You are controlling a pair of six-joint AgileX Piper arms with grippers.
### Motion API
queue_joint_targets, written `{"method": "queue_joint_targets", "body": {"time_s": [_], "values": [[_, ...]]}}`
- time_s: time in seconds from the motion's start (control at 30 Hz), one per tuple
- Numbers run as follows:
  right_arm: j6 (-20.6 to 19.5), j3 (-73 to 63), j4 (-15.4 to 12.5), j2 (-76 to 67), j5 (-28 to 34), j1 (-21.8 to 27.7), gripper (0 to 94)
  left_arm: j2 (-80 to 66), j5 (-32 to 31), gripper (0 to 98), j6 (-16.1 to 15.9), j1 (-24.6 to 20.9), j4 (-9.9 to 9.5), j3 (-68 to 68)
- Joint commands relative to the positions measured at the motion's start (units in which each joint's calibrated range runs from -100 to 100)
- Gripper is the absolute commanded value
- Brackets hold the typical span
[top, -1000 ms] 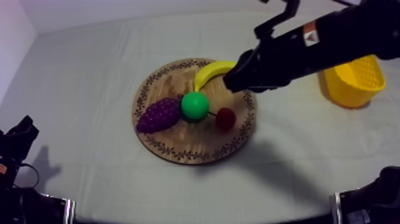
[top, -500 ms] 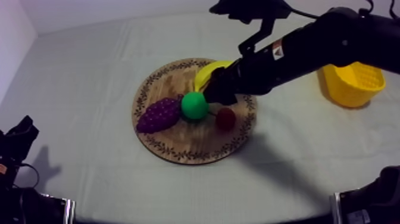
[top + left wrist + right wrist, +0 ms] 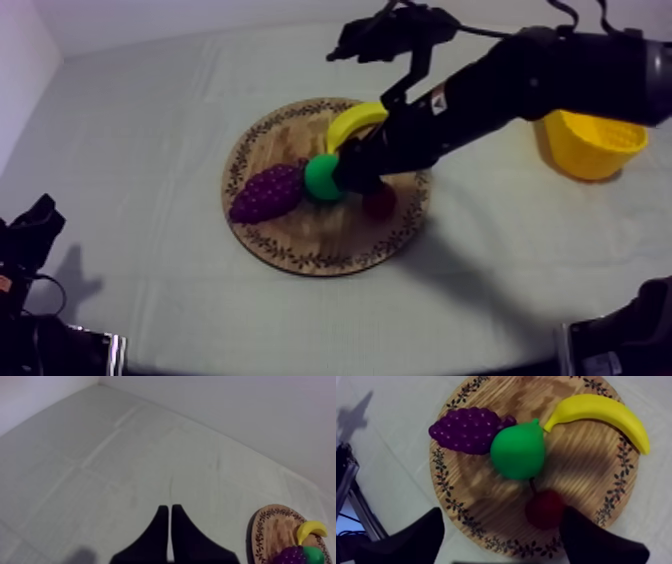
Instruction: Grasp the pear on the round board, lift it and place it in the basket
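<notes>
So from the top, the pear sits mid wooden board, touching the grapes. My right arm reaches over the board with its black end right by the pear, and the yellow basket is well apart at the desk's right side. Left wrist cam: left tool is pressed together into a wedge over bare cloth; right wrist cam: right tool is spread wide above the board, pear just ahead of the gap, small red fruit beside one finger.
</notes>
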Motion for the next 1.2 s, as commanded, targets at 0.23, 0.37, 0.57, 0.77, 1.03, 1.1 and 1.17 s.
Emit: {"method": "queue_joint_targets", "body": {"time_s": [0.23,0.37,0.57,0.77,1.03,1.1,1.17], "values": [[4.51,-5.69,-0.78,7.87,-0.04,0.61,68.5,0.02,0.01,0.1,0.01,-0.02,-0.02,0.02],[6.08,-7.33,-1.18,10.64,1.06,0.32,69.8,0.02,0.01,0.1,0.0,-0.02,-0.02,0.02],[6.93,-9.31,-1.19,14.26,1.63,-0.19,72.1,0.02,0.01,0.1,0.01,-0.02,-0.02,0.02],[6.91,-11.59,-0.26,17.61,1.49,-0.35,75.5,0.02,0.01,0.1,0.01,-0.02,-0.02,0.02],[6.64,-14.39,0.57,21.24,-0.21,-0.11,74.3,0.02,0.01,0.1,-0.02,-0.02,-0.02,0.02],[6.56,-15.19,0.73,22.01,-0.45,-0.09,74.0,0.02,0.01,0.1,-0.01,-0.02,-0.02,0.02],[6.33,-15.97,1.03,22.83,-0.58,-0.14,73.5,0.02,0.01,0.1,0.0,-0.02,-0.02,0.02]]}}
